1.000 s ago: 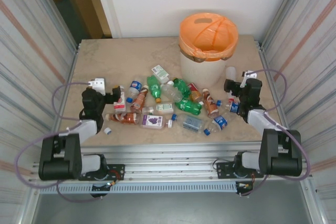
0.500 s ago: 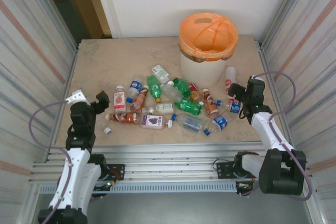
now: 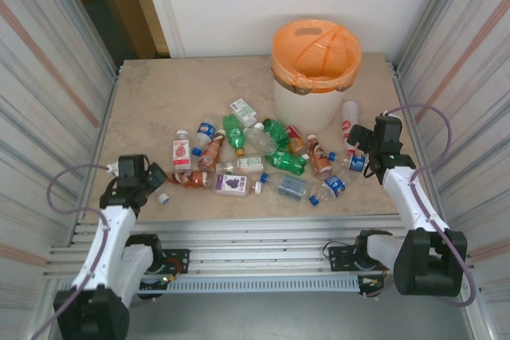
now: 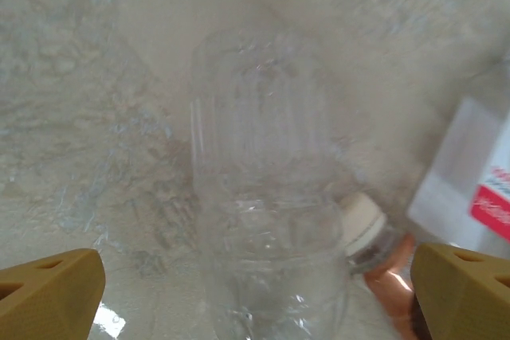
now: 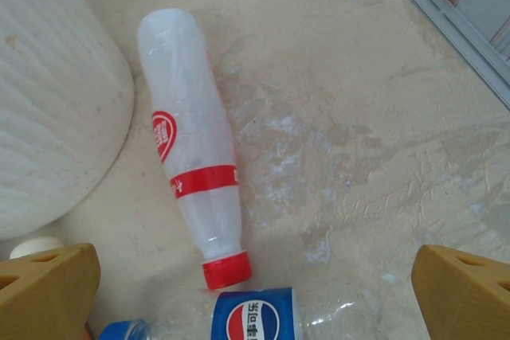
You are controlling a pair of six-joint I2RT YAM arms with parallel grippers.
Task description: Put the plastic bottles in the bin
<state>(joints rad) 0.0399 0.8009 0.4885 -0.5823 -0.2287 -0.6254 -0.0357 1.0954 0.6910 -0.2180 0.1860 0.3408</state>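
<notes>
The plastic bottles (image 3: 255, 161) lie strewn mid-frame on the table (image 3: 159, 93), below the bin (image 3: 280, 65) at upper centre. A clear bottle (image 4: 259, 197) lies centred before the left gripper (image 4: 256, 292), which is spread wide and empty; it should sink squarely over the ribbed body before closing. The right gripper (image 5: 255, 300), equally wide, hangs over a white red-capped bottle (image 5: 187, 149) beside the bin; a blue-labelled bottle (image 5: 255, 316) crowds its cap.

Lab test cell, corrugated panel walls (image 3: 48, 77), aluminium rail frame (image 3: 255, 234), marble tabletop (image 3: 159, 93)
</notes>
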